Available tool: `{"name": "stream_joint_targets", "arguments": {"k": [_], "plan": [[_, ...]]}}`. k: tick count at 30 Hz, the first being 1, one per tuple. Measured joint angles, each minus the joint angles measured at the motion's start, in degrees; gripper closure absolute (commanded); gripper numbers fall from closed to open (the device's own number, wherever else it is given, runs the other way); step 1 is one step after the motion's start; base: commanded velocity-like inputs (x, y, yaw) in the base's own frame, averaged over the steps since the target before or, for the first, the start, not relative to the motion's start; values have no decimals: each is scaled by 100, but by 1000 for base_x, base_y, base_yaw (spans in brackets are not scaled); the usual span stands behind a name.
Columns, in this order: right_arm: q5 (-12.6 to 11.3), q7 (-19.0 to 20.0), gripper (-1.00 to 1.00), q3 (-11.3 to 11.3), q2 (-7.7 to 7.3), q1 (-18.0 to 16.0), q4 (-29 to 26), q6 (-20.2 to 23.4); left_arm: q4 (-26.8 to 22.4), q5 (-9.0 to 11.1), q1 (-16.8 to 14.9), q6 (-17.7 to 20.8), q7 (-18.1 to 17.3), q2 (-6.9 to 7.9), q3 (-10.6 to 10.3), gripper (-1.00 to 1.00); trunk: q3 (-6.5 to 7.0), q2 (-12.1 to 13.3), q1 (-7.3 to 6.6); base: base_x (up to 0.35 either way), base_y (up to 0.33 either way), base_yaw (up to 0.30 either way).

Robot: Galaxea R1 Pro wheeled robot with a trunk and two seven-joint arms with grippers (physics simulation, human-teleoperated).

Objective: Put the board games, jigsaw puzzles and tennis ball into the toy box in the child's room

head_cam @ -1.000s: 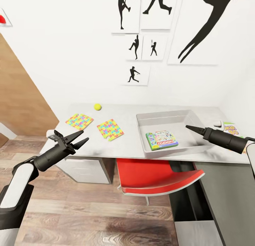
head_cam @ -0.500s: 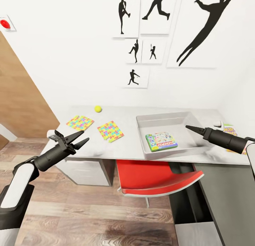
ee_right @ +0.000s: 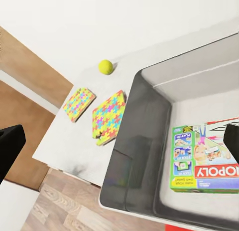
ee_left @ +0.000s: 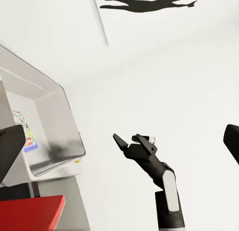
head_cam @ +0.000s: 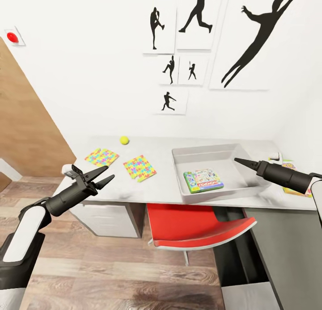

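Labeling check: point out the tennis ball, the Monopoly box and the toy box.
tennis ball [head_cam: 124,140], head view, its centre.
Monopoly box [head_cam: 203,180], head view, middle of the lid.
toy box [head_cam: 179,180], head view, left wall.
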Motion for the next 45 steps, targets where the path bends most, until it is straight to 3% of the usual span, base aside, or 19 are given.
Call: {"name": "stream_joint_targets", "arguments": {"k": [15, 45], "plan": [[7, 0, -100, 0, 5, 7, 0, 0, 174, -6, 0, -2, -30, -7, -209, -100, 138, 1, 1, -9, 8, 0], [13, -6, -100, 0, 9, 9, 5, 1, 206, -6, 0, -3, -36, -10, -238, -100, 415, 1, 0, -99, 111, 0]]}}
